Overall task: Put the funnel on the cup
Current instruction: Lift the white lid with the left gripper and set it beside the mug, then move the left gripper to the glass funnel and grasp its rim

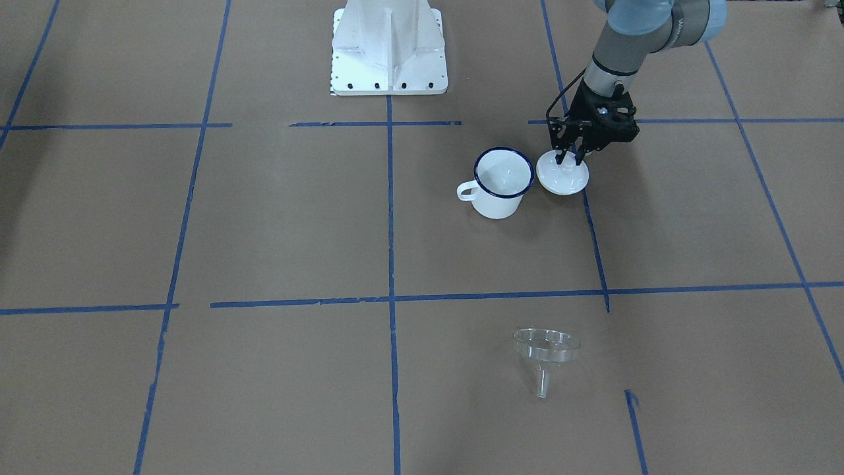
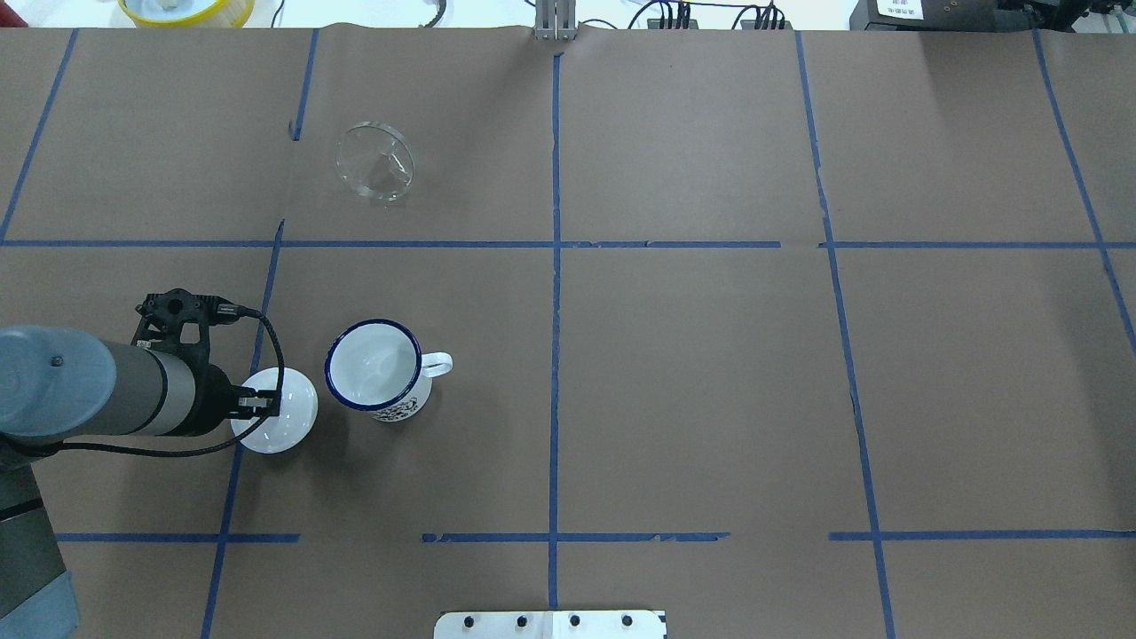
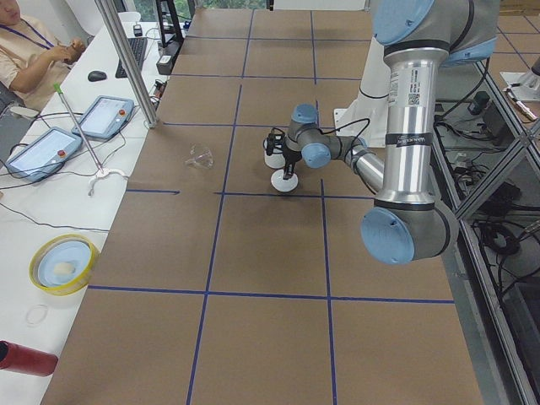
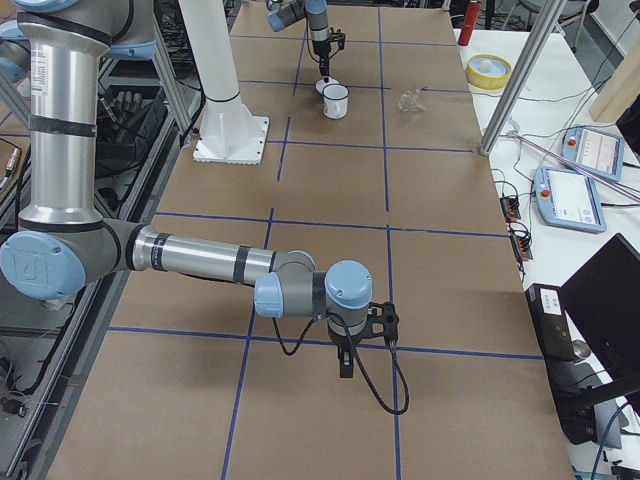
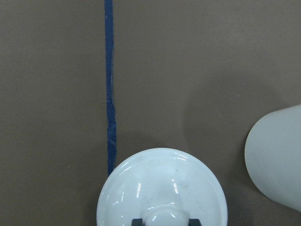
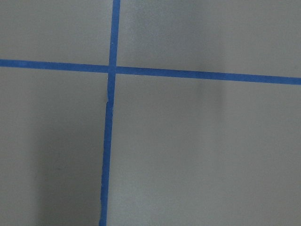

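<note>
The clear funnel (image 1: 547, 346) lies on the brown table, far from both arms; it also shows in the overhead view (image 2: 374, 160). The white cup with a dark blue rim (image 1: 502, 181) stands upright and uncovered (image 2: 374, 366). My left gripper (image 1: 570, 158) is beside the cup, and its fingers sit on either side of the knob of a flat white lid (image 5: 162, 188). The lid (image 2: 288, 417) is held above the table next to the cup. My right gripper (image 4: 345, 365) hangs low over the table far off; I cannot tell whether it is open or shut.
The white robot base (image 1: 389, 46) stands at the table's robot side. Blue tape lines (image 1: 390, 198) cross the brown paper. A yellow-rimmed bowl (image 2: 186, 9) sits past the far edge. Operators' tablets (image 3: 105, 118) lie on a side bench.
</note>
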